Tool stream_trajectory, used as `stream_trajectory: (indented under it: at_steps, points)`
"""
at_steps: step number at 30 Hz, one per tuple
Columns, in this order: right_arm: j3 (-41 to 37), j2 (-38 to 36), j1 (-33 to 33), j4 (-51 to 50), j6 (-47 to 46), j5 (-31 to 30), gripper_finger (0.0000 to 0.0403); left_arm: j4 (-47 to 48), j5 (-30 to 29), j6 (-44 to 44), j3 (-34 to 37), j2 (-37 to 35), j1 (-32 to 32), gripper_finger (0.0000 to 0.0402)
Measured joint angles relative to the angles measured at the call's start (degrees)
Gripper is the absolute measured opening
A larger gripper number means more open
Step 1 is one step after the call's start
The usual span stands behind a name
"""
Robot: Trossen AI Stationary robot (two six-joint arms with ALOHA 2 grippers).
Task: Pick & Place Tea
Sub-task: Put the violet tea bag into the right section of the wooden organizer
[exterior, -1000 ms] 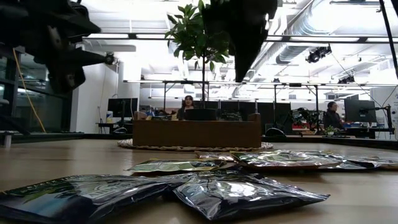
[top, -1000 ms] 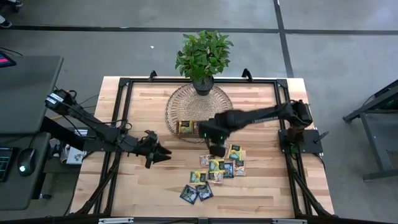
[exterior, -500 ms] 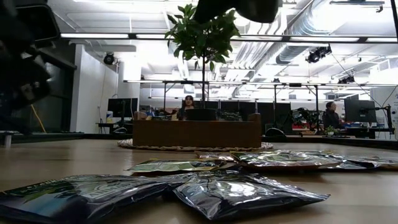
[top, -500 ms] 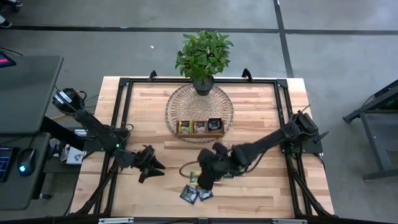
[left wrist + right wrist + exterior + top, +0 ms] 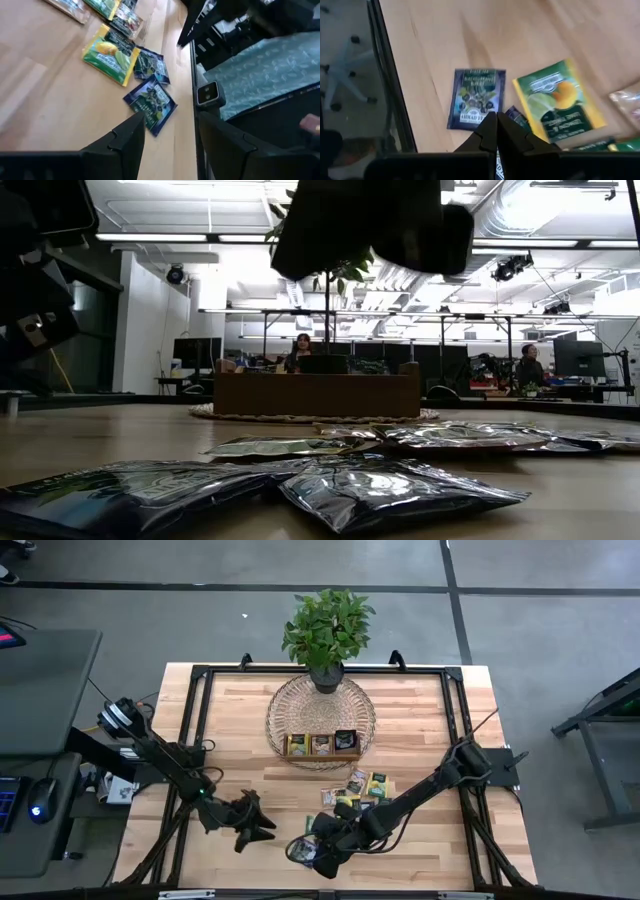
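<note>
Left claw [image 5: 167, 137] with dark fingers [image 5: 122, 137] spread apart above the wooden counter [image 5: 45, 100], dark blue sachet [image 5: 151, 102] near the counter edge, yellow-green sachet [image 5: 110, 55] just beyond it, black frame rail [image 5: 192, 60] along that edge

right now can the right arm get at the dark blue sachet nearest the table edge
Probably yes, once it opens. The right pincer hangs just over the dark blue sachet with fingers shut on nothing. The sachet lies flat with nothing on it, and the left pincer is off to the side.
</note>
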State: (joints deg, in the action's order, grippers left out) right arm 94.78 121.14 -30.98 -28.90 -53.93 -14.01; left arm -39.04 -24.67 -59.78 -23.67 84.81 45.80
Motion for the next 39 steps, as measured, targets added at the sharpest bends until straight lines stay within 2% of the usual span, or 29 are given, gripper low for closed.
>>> stream_trajectory:
  at_steps: [5,12,19,39]
  points:
    - [-0.02,2.24,-0.02,4.18,3.00,1.64,0.0000,1.42,-0.09,-4.69,-3.65,5.86,-0.02,0.0184]
    - [-0.02,5.54,-0.70,8.41,5.09,2.72,0.0000,4.31,2.94,-13.05,-7.68,11.57,-0.02,0.0184]
    - [0.05,6.39,-1.21,9.94,6.33,2.79,0.0000,4.67,2.01,-14.02,-10.10,12.55,-0.04,0.0184]
    - [0.03,7.62,-1.70,10.30,7.72,0.86,0.0000,7.10,0.03,-15.70,-10.11,12.57,-0.06,0.0184]
